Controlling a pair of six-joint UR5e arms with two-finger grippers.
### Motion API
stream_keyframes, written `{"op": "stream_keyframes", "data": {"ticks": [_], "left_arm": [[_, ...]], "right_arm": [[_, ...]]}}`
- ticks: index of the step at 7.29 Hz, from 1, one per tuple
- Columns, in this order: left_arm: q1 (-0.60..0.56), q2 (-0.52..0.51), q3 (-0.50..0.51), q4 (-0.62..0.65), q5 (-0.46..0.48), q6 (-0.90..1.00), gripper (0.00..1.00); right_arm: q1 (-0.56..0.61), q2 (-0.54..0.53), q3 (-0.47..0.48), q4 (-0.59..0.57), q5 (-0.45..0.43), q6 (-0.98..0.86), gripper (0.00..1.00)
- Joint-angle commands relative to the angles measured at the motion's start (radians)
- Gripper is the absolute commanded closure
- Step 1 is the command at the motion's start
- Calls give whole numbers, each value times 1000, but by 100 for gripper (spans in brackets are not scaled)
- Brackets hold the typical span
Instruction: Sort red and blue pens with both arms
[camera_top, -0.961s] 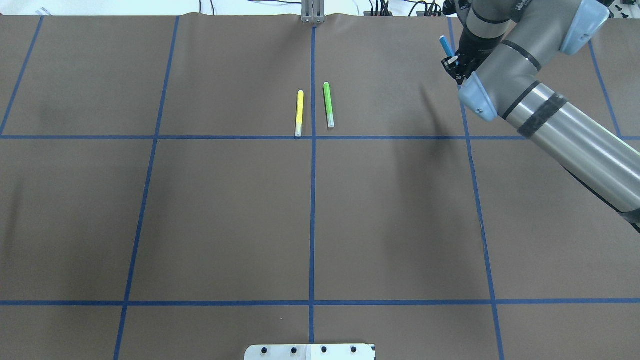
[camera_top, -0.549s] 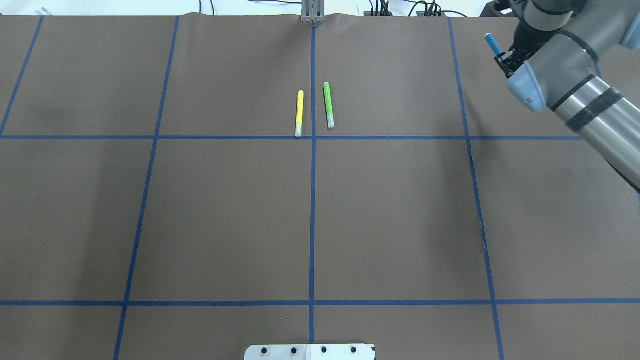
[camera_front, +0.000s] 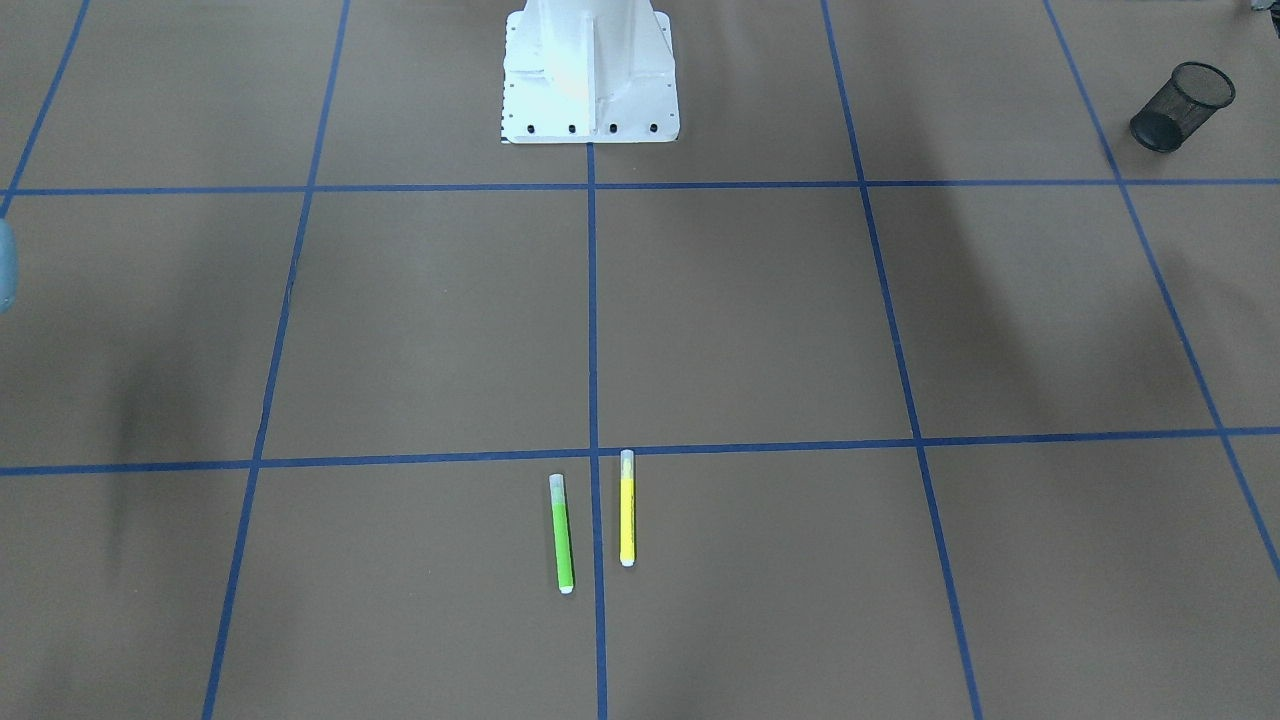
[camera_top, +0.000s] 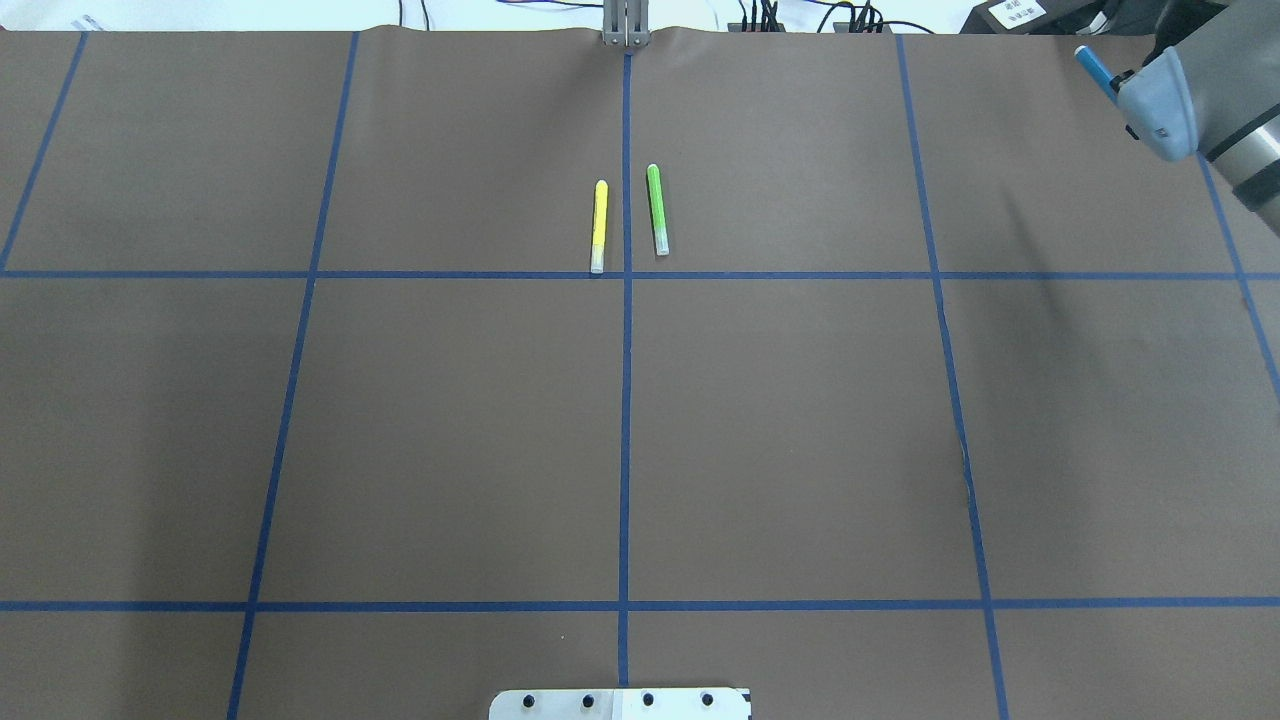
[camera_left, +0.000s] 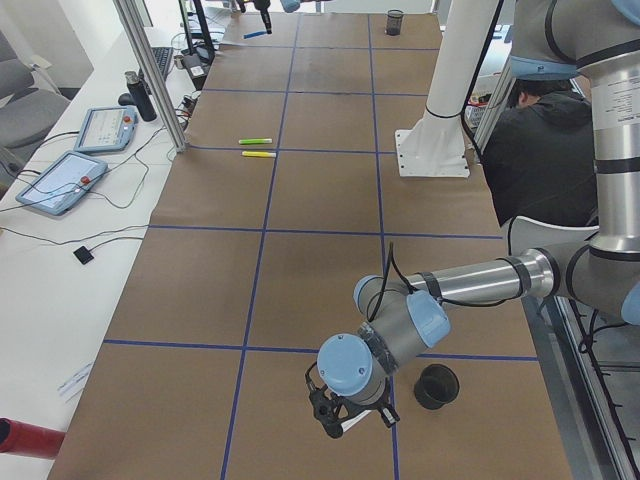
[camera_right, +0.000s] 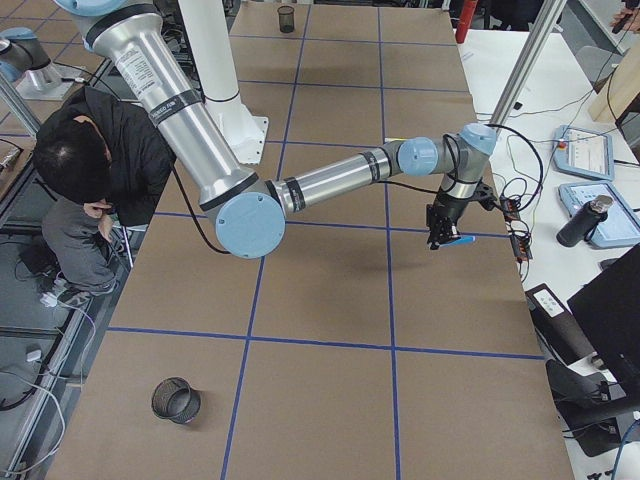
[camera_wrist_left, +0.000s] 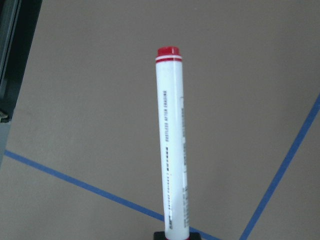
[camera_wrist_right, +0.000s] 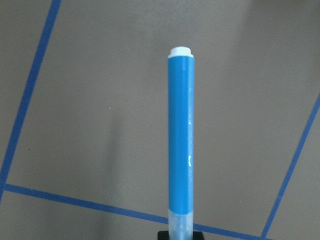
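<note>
Fingers of the left gripper (camera_left: 345, 415) are closed on the lower end of the red pen (camera_wrist_left: 172, 150). Its white barrel and red end stand straight up the middle of the left wrist view, over brown table covering crossed by blue tape lines (camera_wrist_left: 295, 165). In the exterior left view that gripper hangs at lower centre of the frame, near a black mesh cup (camera_left: 437, 386) just to its right, and the left arm (camera_left: 470, 282) runs off toward the right edge.

The right gripper (camera_right: 438, 230) likewise pinches the blue pen (camera_wrist_right: 180, 140) by its frosted pale cap, white tip pointing up the right wrist view. In the overhead view the pen juts out from behind a pale blue joint cap (camera_top: 1158, 100) in the upper right corner of the frame, over the far right square of the table (camera_top: 800, 420). The right arm (camera_right: 330, 180) stretches across the middle of the exterior right view.

At upper centre of the overhead view the yellow pen (camera_top: 599, 225) and the green pen (camera_top: 656, 208) lie side by side, not touching, one on each side of a tape line. A second mesh cup (camera_right: 176, 399) sits at lower left of the exterior right view, a person (camera_right: 100, 150) in a dark jacket is at that view's left edge, and the white pedestal (camera_front: 590, 70) stands at top centre of the front-facing view
</note>
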Motion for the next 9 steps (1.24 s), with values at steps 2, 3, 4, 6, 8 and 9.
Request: {"op": "stream_keyframes", "data": {"ticks": [2, 3, 4, 6, 8, 9], "left_arm": [[-18, 9, -20, 324, -103, 3, 100], [-33, 13, -20, 392, -148, 1, 100], [-35, 15, -26, 487, -181, 1, 100], [-38, 18, -22, 663, -246, 8, 100], [-53, 82, -11, 709, -290, 15, 100], [-64, 113, -17, 734, -309, 15, 100]], "right_arm": [[37, -121, 148, -121, 9, -27, 100], [43, -149, 194, -170, 10, -57, 100], [58, -155, 212, -201, 10, -71, 100], [69, -166, 222, -220, 15, -91, 100], [67, -192, 251, -220, 22, -91, 100], [67, -195, 248, -220, 35, -91, 100]]}}
